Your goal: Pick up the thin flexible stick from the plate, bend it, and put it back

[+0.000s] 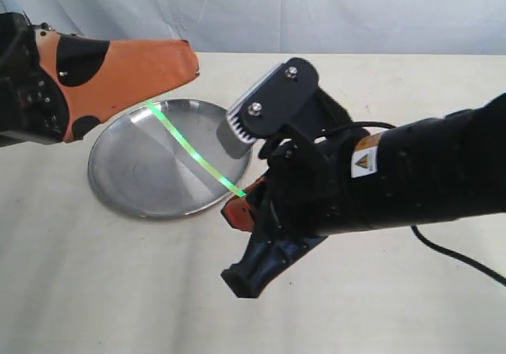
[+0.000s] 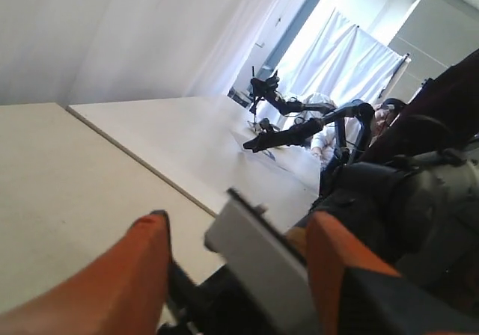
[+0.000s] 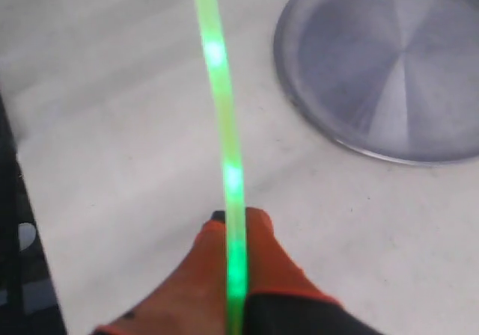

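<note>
The thin flexible stick (image 1: 190,152) glows yellow-green and runs slantwise above the plate (image 1: 134,176), a round silver dish on the cream table. My right gripper (image 1: 239,202) is shut on the stick's near end beside the plate's rim. In the right wrist view the stick (image 3: 224,148) rises, slightly curved, from between the orange fingers of the right gripper (image 3: 233,219), with the plate (image 3: 389,73) beyond. My left gripper (image 1: 188,60) hovers over the stick's far end. In the left wrist view the left gripper (image 2: 239,226) is open, and no stick shows there.
The right arm's black body and its grey toothed part (image 1: 261,105) hang over the plate's right rim. A black cable (image 1: 455,255) hangs from the right arm. A white curtain (image 1: 316,10) backs the table.
</note>
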